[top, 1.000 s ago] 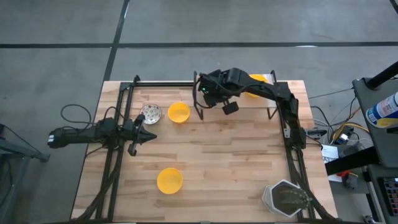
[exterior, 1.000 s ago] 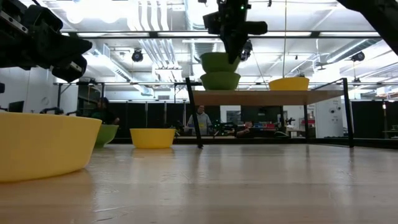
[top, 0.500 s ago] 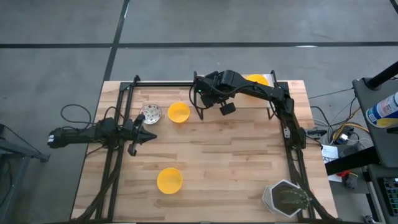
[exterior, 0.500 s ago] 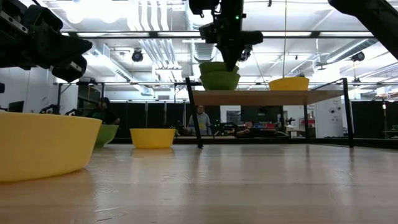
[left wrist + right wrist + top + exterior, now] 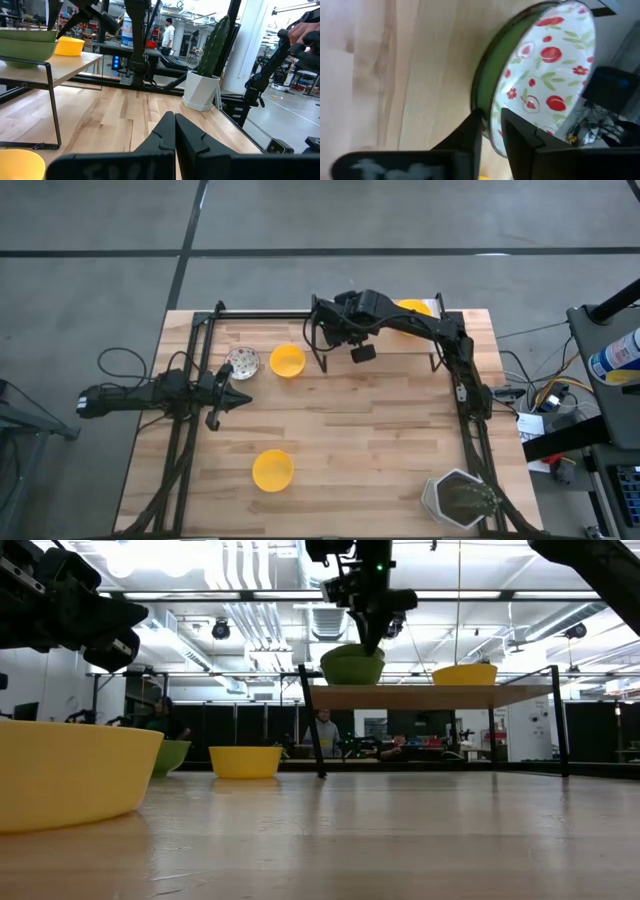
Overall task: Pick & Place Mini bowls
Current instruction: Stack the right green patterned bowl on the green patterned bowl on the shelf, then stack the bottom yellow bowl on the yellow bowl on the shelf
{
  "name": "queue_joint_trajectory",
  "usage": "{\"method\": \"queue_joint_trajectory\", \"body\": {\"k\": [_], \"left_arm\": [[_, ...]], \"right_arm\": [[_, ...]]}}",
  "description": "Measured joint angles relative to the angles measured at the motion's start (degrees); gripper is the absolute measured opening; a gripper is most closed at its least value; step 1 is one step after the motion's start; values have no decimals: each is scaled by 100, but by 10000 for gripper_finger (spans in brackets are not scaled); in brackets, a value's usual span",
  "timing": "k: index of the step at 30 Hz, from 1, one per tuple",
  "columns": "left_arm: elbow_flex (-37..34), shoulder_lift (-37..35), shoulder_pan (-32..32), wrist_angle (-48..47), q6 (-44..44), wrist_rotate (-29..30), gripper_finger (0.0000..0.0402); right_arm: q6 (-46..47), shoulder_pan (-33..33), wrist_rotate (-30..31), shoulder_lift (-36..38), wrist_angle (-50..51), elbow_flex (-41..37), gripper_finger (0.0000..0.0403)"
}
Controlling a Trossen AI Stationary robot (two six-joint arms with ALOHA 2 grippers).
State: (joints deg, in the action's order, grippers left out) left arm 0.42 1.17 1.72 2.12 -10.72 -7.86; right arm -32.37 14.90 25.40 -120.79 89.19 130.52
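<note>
Right tool (image 5: 491,114): over the left end of the raised shelf (image 5: 450,695) that runs along the far edge of the surface (image 5: 380,440). Its fingers stand narrowly apart, one on each side of a bowl's rim; whether they press the rim cannot be told.
Patterned bowl (image 5: 540,65): green outside, white with red fruit inside. It sits in another green bowl on the shelf top, under the right tool.
Left tool (image 5: 174,116): closed and empty, waiting near the left edge.
Other mini bowls: one yellow bowl (image 5: 413,307) on the shelf toward its right end. A speckled bowl (image 5: 242,362) and a yellow bowl (image 5: 288,361) stand side by side near the far-left corner, and a third yellow bowl (image 5: 273,470) stands toward the near edge.
Risk, rim drag: a finger lifted at a slant could catch the rim and tip the bowl or pull it off the shelf's left end.
Risk, shelf frame: the post just beside the tool could be struck on a sideways exit.
Open room: the middle and right of the surface are bare wood; a plant pot (image 5: 458,498) occupies the near-right corner.
</note>
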Motion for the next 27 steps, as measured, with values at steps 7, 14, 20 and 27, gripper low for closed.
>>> {"method": "queue_joint_trajectory", "body": {"k": [7, 14, 20, 27], "left_arm": [[1, 0, -2, 1, 0, -2, 0], [-1, 0, 0, -1, 0, 0, 0], [1, 0, 0, 0, -1, -2, 0], [0, 0, -1, 1, 0, -1, 0]], "right_arm": [[277, -3, 173, 9, 56, 416, 104], [450, -79, 177, 116, 51, 441, 112], [412, -57, 165, 86, -116, 434, 103], [1255, -43, -80, 181, -163, 434, 84]]}}
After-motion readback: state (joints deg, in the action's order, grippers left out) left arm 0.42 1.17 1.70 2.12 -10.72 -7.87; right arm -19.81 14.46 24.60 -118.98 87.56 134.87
